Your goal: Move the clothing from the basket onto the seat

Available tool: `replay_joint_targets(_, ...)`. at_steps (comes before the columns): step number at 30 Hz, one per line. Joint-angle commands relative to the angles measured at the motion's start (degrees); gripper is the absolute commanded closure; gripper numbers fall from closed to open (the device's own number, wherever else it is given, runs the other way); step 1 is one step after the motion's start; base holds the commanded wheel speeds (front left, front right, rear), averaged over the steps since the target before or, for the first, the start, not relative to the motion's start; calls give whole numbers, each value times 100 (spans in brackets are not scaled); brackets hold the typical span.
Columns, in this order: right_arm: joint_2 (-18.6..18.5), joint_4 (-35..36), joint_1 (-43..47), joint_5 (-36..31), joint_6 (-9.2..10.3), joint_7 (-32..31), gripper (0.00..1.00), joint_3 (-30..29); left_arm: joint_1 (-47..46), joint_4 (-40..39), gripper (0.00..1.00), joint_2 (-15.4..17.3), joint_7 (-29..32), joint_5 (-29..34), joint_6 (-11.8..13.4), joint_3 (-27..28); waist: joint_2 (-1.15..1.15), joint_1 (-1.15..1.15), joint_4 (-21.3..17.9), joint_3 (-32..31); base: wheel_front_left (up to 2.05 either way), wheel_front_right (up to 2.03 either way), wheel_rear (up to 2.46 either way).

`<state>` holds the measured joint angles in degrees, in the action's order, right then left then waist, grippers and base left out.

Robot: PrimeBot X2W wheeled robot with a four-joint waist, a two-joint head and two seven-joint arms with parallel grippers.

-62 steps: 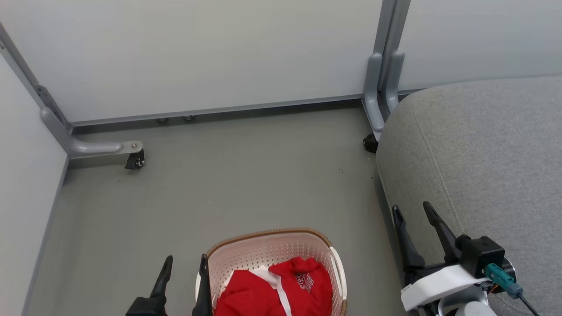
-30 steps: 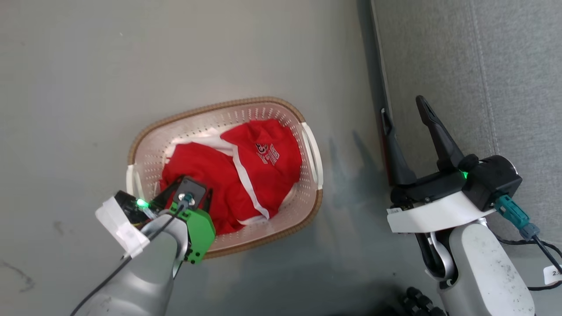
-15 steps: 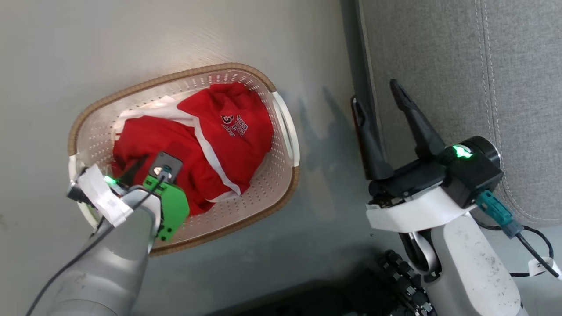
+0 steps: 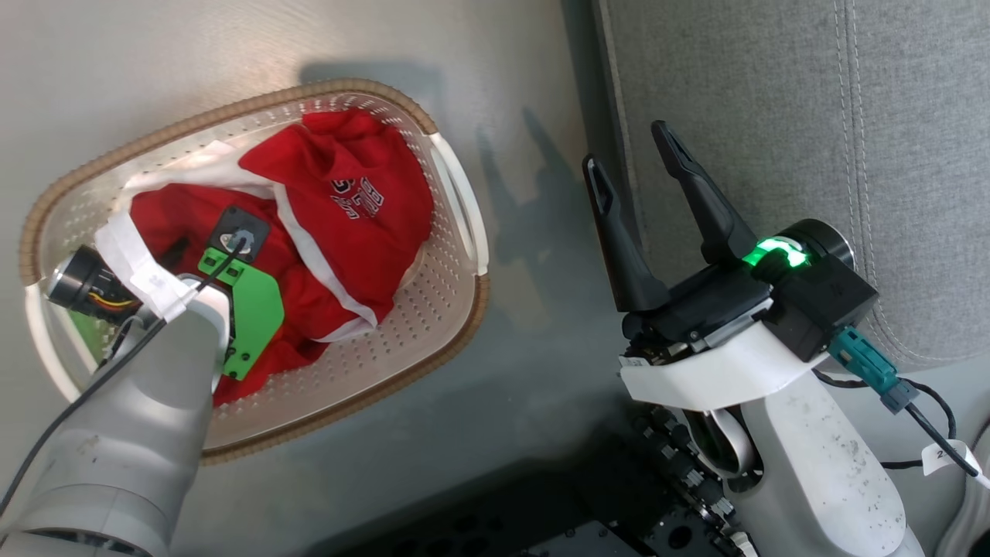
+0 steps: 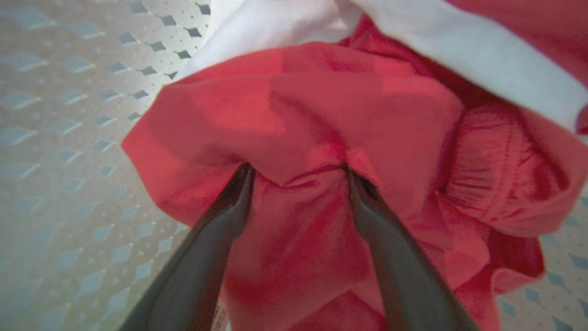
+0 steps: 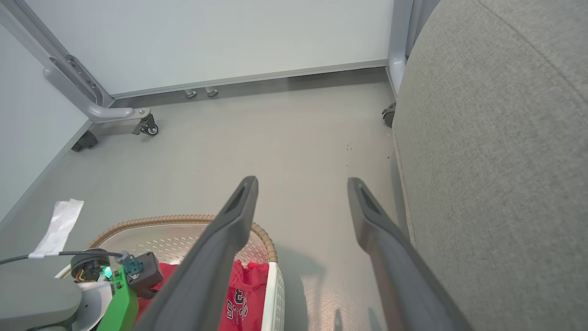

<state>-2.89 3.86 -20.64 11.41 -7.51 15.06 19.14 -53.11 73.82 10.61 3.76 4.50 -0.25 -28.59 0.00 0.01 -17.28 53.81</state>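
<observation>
My jaws on the left gripper (image 5: 298,170) stand spread wide, both dark fingertips (image 5: 241,184) sunk into a fold of the soft bright-red clothing (image 4: 371,240) with white trim, and a ridge of cloth bulges between them without being pinched. The jaws of my right gripper (image 4: 626,147) are spread just as wide, with nothing between them.

The clothing lies heaped in the cream-white perforated plastic basket (image 4: 410,317) with a brown woven-look rim, which stands on the grey floor (image 4: 155,62) just beside the large light-grey upholstered seat (image 4: 773,116).

From my head, the left fingers are hidden under my own wrist and its green plastic bracket (image 4: 251,309). From the left wrist, their tips vanish into the fold. I cannot tell where one garment ends and the other begins. The white lettering is creased and hard to read. The basket's left side runs out of the head view, and cloth covers most of its bottom.

My pale left forearm (image 4: 131,456) comes in from the lower left, wrist bent steeply down into the basket. My right arm rises from the lower right, fingers pointing up along the seat's edge, well apart from the basket.
</observation>
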Motion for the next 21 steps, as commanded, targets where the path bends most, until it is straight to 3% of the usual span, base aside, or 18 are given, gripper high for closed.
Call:
replay_joint_targets(1, 0, 42, -96, 60, 4, 18, 0, 35, -127, 2, 0, 112, 151, 51, -7, -47, 0, -1, -181, 187, 0, 0, 0)
replay_joint_targets(12, 1, 163, -238, 129, 4, 18, 0, 189, -380, 5, 0, 289, 1003, 103, -201, -253, 0, -1, -370, 493, 0, 0, 0)
replay_joint_targets(19, 0, 148, -276, 114, 4, 18, 0, 180, -377, 9, 0, 329, 1153, 16, -299, -313, 0, -1, -350, 519, 0, 0, 0)
replay_joint_targets(20, 0, 142, -292, 110, 4, 18, 0, 182, -370, 8, 55, 342, 1180, -9, -318, -318, 0, -1, -347, 519, 0, 0, 0)
replay_joint_targets(21, 0, 137, -302, 108, 4, 18, 0, 181, -366, 7, 80, 350, 1200, -29, -331, -315, 0, -1, -345, 517, 0, 0, 0)
